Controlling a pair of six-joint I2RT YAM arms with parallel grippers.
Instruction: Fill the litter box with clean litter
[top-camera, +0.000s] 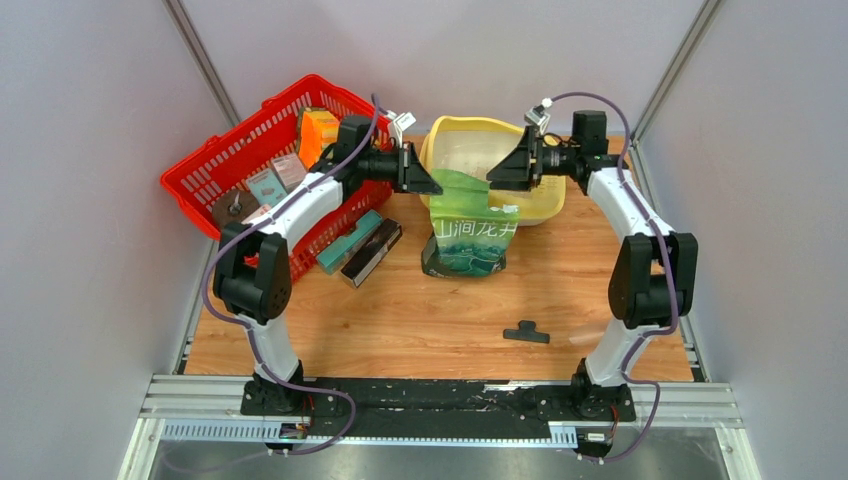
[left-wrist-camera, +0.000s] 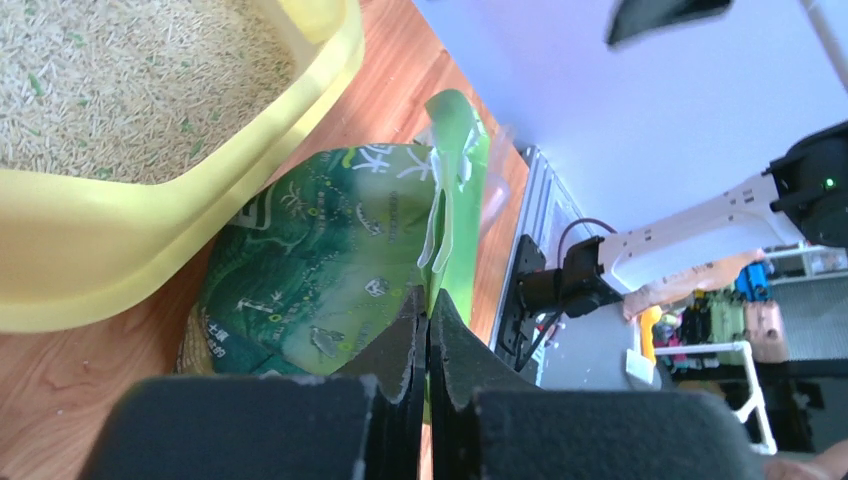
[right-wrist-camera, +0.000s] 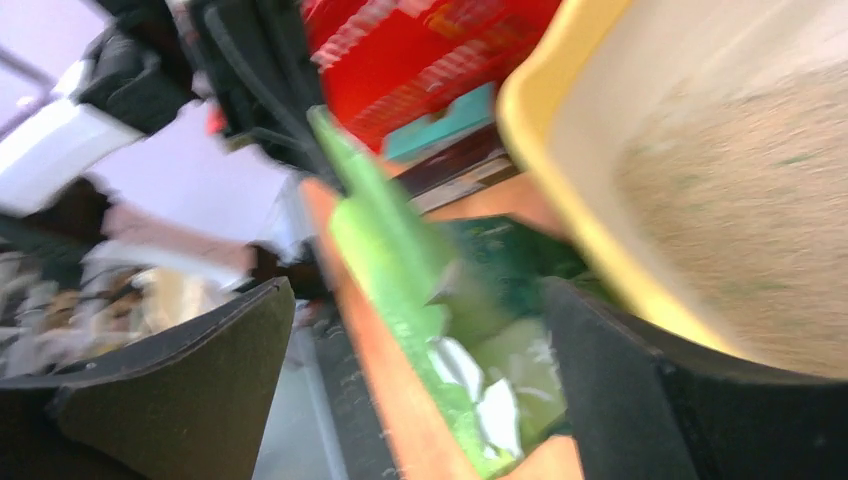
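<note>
A: What carries it all?
B: A wooden table (top-camera: 420, 320), orange-brown grain, with pale panels around it.
A: And at the back?
B: A red plastic mesh basket (top-camera: 215, 165) sits at the rear left and a pale yellow plastic litter box (top-camera: 478, 122) at rear centre. A green printed bag (top-camera: 468, 240) stands just in front of the litter box, touching its front wall.
A: Beside the basket?
B: A flat teal box (top-camera: 350, 240) and a dark brown box (top-camera: 372, 252) lie side by side, against the basket's near side.
A: Nearer the front?
B: A small black T-shaped piece (top-camera: 526, 332), well apart from the rest.
</note>
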